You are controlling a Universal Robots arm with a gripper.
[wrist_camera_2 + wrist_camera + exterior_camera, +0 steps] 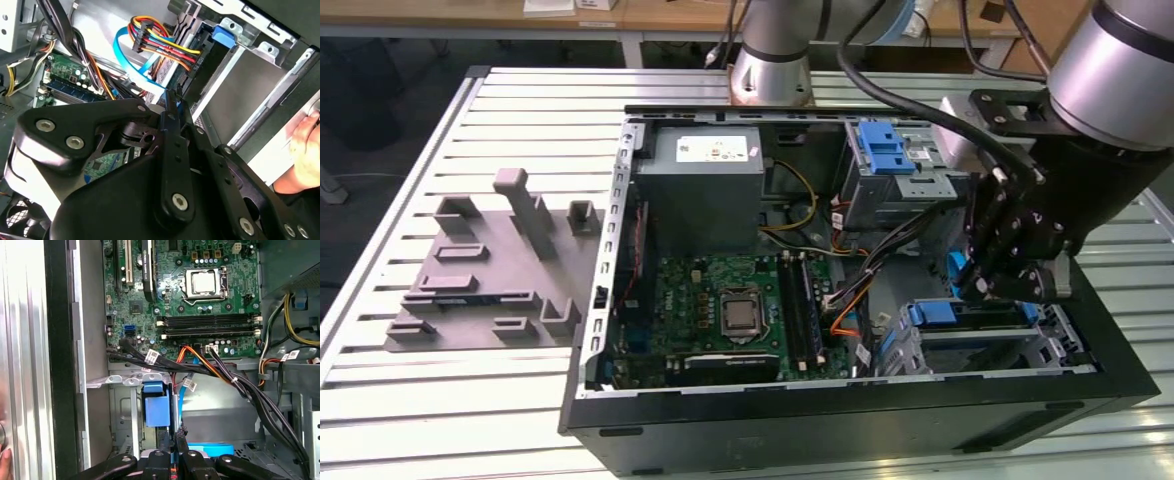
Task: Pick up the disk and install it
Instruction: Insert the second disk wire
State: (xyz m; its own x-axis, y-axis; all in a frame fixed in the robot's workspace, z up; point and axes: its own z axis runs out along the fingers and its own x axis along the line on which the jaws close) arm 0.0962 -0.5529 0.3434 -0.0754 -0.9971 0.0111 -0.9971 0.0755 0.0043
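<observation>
Here the hand (1007, 285) hangs inside the open computer case (854, 400), at the exterior view's right, beside a blue latch (934, 313). Its fingers (178, 440) are pressed together, probably holding something thin.

Gripper (1007, 285) hides part of drive bay (987, 325) in exterior view; fingertips lost against dark case. Arm (1121, 60) cut off at picture edge. Hand (306, 150) cut off at edge in second wrist view. Fingertip (4, 462) just peeks in at edge in first wrist view
</observation>
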